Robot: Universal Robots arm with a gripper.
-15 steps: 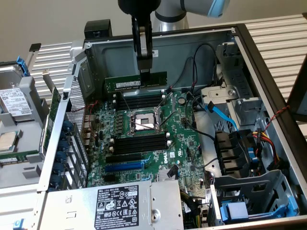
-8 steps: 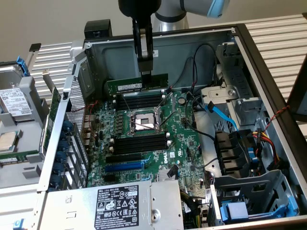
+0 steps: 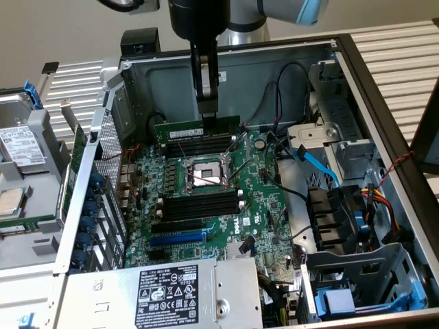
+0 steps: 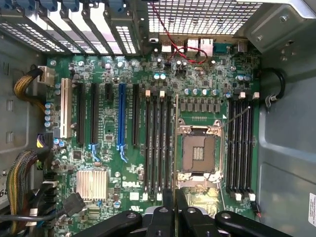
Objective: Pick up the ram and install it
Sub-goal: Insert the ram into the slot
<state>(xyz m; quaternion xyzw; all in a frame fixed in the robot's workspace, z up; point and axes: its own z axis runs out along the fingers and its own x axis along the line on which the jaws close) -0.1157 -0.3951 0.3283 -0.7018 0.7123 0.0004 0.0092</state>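
Install step in hand: gripper [image 3: 206,110] jaws pinch ram [image 3: 180,127], held above memory slots [image 3: 199,145] at case-wall edge of motherboard [image 3: 264,199]. Seating likely calls for square alignment.

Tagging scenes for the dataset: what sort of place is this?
Likely a computer repair or assembly bench: an open desktop case with its motherboard and empty processor socket exposed, a loose hard drive beside it, and the gripper holding the ram.
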